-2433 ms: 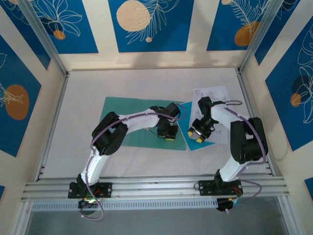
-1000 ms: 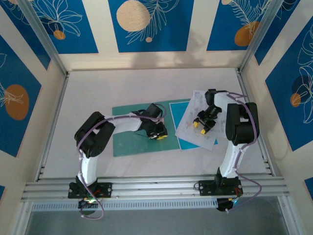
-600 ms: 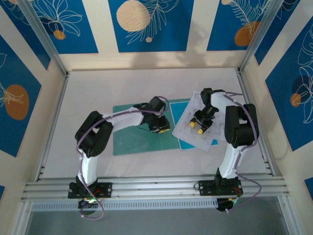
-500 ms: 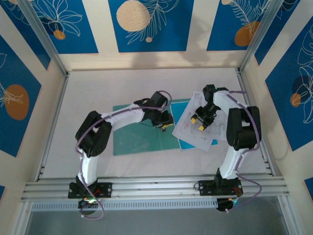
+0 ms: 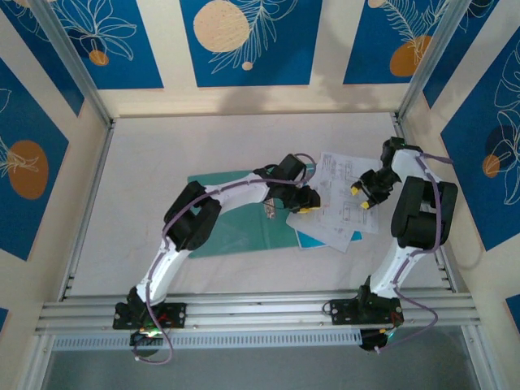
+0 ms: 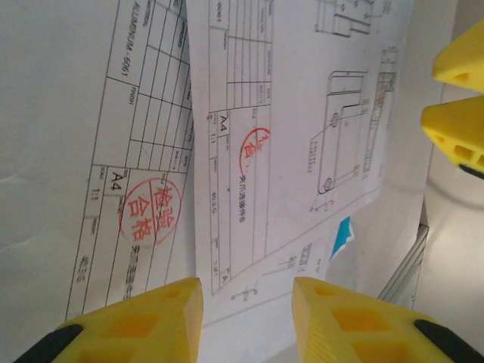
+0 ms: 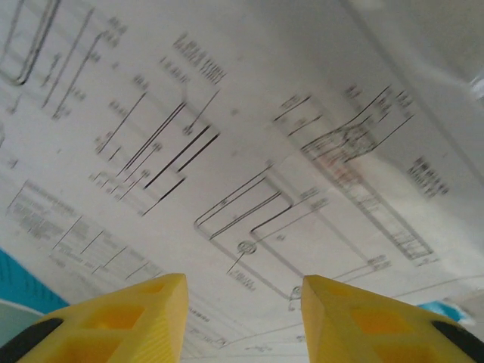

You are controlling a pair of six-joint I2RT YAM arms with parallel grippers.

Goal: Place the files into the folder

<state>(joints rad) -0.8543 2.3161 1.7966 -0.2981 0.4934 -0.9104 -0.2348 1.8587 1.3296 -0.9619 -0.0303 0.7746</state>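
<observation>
Files [image 5: 341, 199] at folder's [image 5: 240, 234] right edge

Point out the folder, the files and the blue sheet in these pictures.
folder [image 5: 244, 234], top view, bare cover near its front edge.
files [image 5: 345, 207], top view, middle of the upper sheet.
blue sheet [image 5: 315, 239], top view, strip showing below the files.

The files [image 6: 287, 151] are thin matt paper; the folder [image 5: 240, 236] matt card.
</observation>
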